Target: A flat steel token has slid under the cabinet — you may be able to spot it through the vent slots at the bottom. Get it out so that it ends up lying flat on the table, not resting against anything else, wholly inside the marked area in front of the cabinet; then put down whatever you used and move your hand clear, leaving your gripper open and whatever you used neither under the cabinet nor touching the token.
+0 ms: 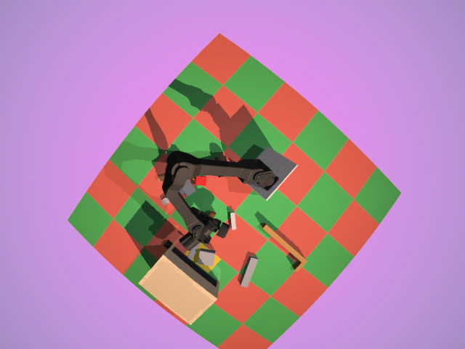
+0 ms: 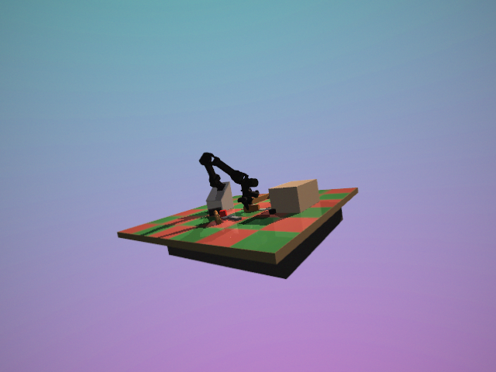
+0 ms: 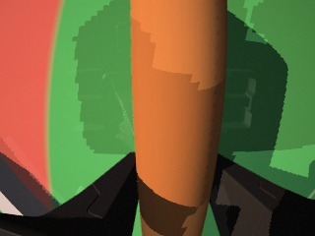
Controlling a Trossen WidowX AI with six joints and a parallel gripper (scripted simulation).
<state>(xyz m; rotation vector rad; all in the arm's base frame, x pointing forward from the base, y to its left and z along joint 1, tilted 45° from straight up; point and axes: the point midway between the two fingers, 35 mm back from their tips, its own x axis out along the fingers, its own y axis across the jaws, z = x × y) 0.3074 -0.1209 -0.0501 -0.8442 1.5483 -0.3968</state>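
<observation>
You have the gripper (image 1: 206,225) (image 2: 246,203) (image 3: 171,160) closed on a thick orange handle (image 1: 212,214) (image 2: 253,208) (image 3: 179,113), 1 finger pressing each side, over the stretch between the bench's middle and the cabinet (image 1: 178,289) (image 2: 284,200). That side grip makes sense: it lets you steer a long tool low while the wrist stays outside. The cabinet sits by the lower-left edge in the top view, its slotted face turned to the bench's middle, so your pull runs inward from that edge.

The yellow marked area (image 1: 213,263) lies just before that face, and 1 grey piece (image 1: 206,257) shows over it. Is that your token? I can't tell; it may be the tool's head or the token, and nothing shows clearly through the slots. Check before you let go.

Now the surface: red and green checks across the bench (image 1: 360,158) (image 2: 264,240), glossy enough to catch highlights. 1 orange angled stick (image 1: 283,242) lies toward the right corner, 1 grey bar (image 1: 248,272) nearer the bottom corner. Around the bench, you get plain violet and blue, with shadows falling toward the upper-left edge.
</observation>
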